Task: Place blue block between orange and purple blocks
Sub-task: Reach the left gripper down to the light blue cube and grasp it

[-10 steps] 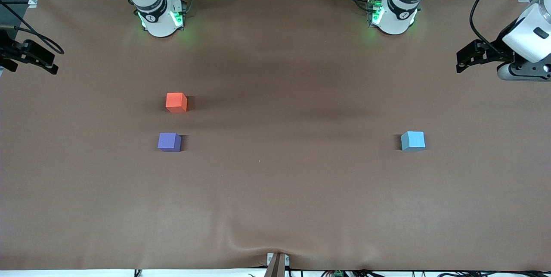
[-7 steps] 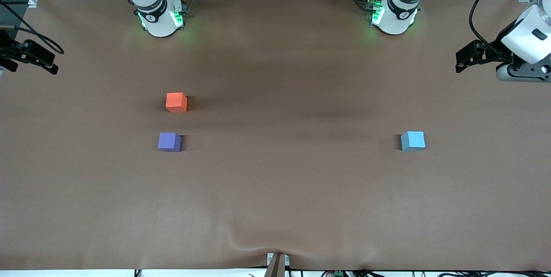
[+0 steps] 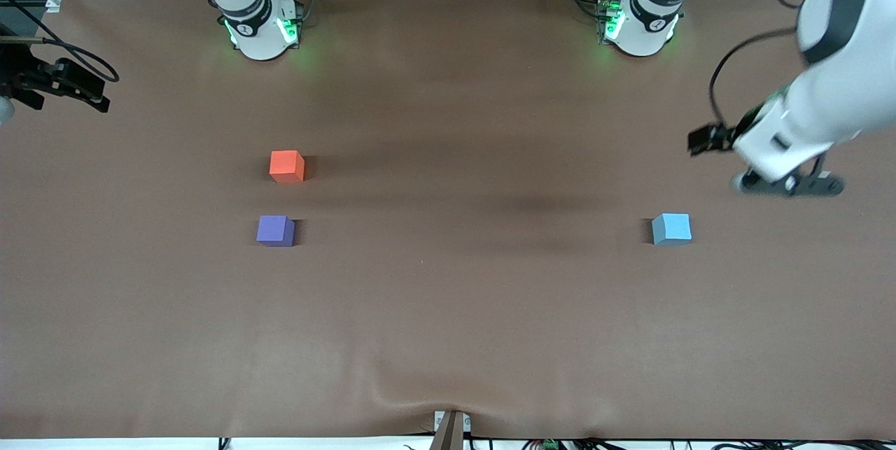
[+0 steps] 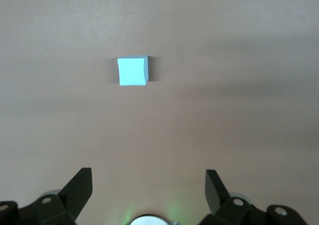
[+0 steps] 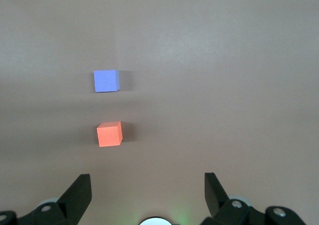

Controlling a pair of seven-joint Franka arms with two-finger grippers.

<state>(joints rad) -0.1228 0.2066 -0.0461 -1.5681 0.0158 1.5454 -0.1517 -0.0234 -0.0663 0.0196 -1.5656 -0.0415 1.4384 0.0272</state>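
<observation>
Left end effector [image 3: 702, 140], fingers spread wide and empty, is hovering over bare worktop [image 3: 448, 310] near the blue block [image 3: 672, 229], which I'm seeing sitting toward the left arm's end. Right end effector [image 3: 98, 96] is waiting, also released, well apart from the orange block [image 3: 286, 166] and the purple block [image 3: 275, 231], which is sitting nearer the front camera.

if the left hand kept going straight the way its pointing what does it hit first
Probably the bare table. In the left wrist view the open left hand faces down at the cloth, with the blue block ahead but slightly off the centre line. Depth is unclear, so it might clip the block.
</observation>
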